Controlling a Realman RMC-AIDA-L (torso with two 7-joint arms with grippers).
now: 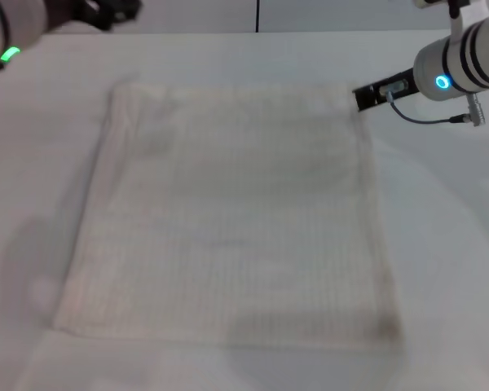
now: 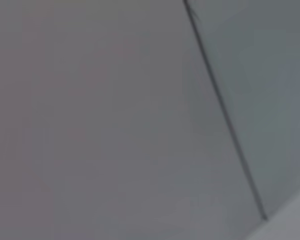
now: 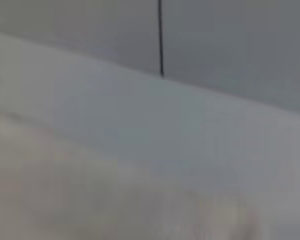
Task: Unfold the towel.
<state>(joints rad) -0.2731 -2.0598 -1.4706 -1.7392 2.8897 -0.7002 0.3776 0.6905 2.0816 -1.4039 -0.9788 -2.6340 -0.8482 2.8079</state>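
The towel (image 1: 236, 216) is a cream-white ribbed cloth lying spread flat and roughly square on the white table (image 1: 440, 244) in the head view. A faint darker stain shows near its near right corner. My right gripper (image 1: 369, 95) is at the towel's far right corner, right at its edge. My left gripper (image 1: 106, 11) is at the far left, beyond the towel's far left corner and apart from it. In the right wrist view a blurred strip of the towel (image 3: 90, 200) lies on the table. The left wrist view shows only the wall and a corner of the table.
The white table extends on all sides of the towel. A grey wall with a dark vertical seam (image 1: 257, 15) stands behind the table's far edge; the seam also shows in the right wrist view (image 3: 160, 37) and the left wrist view (image 2: 222, 107).
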